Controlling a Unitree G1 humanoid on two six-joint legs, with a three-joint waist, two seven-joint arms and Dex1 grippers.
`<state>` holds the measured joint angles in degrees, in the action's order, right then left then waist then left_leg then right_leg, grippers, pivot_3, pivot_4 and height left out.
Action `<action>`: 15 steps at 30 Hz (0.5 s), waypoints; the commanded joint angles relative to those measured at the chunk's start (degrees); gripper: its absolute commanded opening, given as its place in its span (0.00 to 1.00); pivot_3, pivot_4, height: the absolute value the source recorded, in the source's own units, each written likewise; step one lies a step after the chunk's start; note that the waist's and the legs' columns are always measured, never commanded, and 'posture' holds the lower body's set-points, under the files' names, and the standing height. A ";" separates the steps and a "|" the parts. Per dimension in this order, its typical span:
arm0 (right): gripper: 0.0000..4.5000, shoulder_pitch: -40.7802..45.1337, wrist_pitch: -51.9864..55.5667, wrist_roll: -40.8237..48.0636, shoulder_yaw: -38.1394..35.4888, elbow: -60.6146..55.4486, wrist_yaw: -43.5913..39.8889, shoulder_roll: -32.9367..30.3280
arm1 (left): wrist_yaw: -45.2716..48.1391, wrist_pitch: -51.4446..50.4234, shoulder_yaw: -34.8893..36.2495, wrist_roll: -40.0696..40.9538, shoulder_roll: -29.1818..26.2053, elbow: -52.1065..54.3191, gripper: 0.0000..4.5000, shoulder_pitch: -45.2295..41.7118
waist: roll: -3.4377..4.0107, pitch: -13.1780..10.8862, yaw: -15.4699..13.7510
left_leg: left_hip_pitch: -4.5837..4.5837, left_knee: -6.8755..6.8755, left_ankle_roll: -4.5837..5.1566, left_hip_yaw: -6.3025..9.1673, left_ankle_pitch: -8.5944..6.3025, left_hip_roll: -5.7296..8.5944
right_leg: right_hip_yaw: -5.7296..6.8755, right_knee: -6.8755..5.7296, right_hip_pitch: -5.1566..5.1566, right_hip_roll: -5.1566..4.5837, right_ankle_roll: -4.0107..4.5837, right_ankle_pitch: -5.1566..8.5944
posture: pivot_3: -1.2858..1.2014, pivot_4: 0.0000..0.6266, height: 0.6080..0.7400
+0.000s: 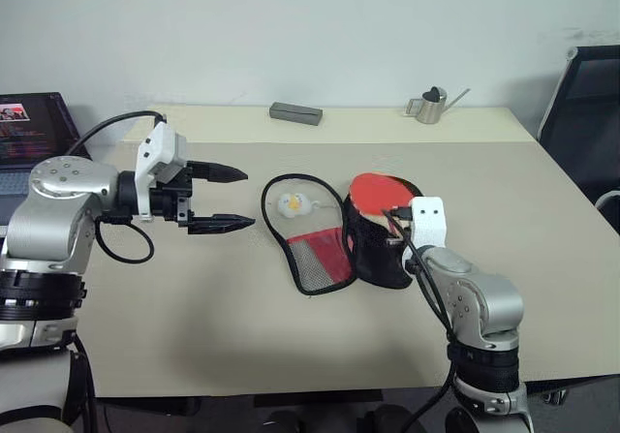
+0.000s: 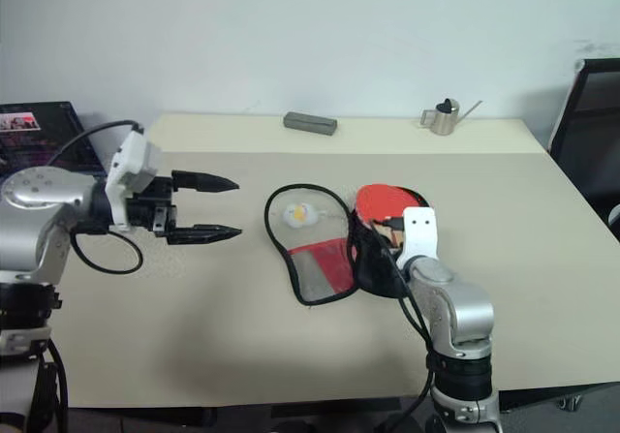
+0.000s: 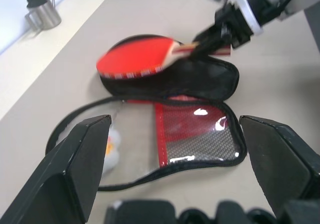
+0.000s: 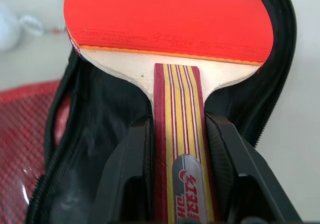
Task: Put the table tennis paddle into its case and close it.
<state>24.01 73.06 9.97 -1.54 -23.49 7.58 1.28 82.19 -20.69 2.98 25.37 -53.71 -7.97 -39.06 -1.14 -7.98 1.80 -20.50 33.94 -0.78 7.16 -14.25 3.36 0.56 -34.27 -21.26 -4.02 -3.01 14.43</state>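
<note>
While the right gripper (image 4: 175, 179) clamps the red-faced wooden-handled paddle (image 1: 373, 196) by its handle, blade pointing toward twelve o'clock over the open black-and-red soft case (image 1: 320, 234), the left gripper (image 1: 229, 198) hangs open at nine o'clock.

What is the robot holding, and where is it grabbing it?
The right gripper holds the table tennis paddle by its wooden handle. The left gripper holds nothing.

The table tennis paddle (image 3: 145, 58) is blurred, and the right wrist view's edge cuts its handle.
</note>
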 commanded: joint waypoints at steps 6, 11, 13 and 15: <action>0.26 -1.13 -5.97 -3.76 1.89 -0.76 1.35 0.83 | 2.95 1.90 -2.11 -1.54 0.39 -3.51 1.00 -5.44 | -0.13 0.08 -0.01 | 0.02 0.01 -0.07 -0.02 0.04 0.04 | -0.02 -0.32 -0.11 0.03 -0.12 0.08 | 0.52 0.24 1.00; 0.26 -2.95 -5.65 -5.25 3.00 -2.47 1.65 0.85 | 3.69 3.28 -3.36 -2.53 1.56 -5.71 1.00 -7.72 | -0.24 0.14 -0.01 | 0.03 0.01 -0.18 0.00 0.10 0.04 | -0.01 -0.49 -0.15 0.02 -0.10 0.11 | 0.52 0.24 1.00; 0.26 -3.39 -5.39 -5.63 3.21 -2.41 1.91 1.32 | 3.80 3.68 -3.65 -2.76 1.86 -6.28 1.00 -8.17 | -0.25 0.15 0.01 | 0.05 0.02 -0.19 0.00 0.12 0.04 | -0.03 -0.58 -0.18 0.02 -0.08 0.12 | 0.52 0.24 1.00; 0.26 -3.78 -5.39 -5.84 3.26 -2.12 1.94 1.68 | 3.86 3.88 -3.71 -2.91 2.12 -6.60 1.00 -8.40 | -0.26 0.16 0.03 | 0.06 0.02 -0.20 0.01 0.13 0.02 | -0.02 -0.61 -0.18 0.02 -0.07 0.13 | 0.52 0.24 1.00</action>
<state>20.13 69.00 5.07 1.80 -22.78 8.95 2.58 84.98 -17.85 -1.42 22.52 -51.49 -14.38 -45.78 -1.41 -7.82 1.83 -20.42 33.96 -0.98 7.17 -14.12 3.37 0.54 -34.90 -21.44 -4.00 -3.07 14.57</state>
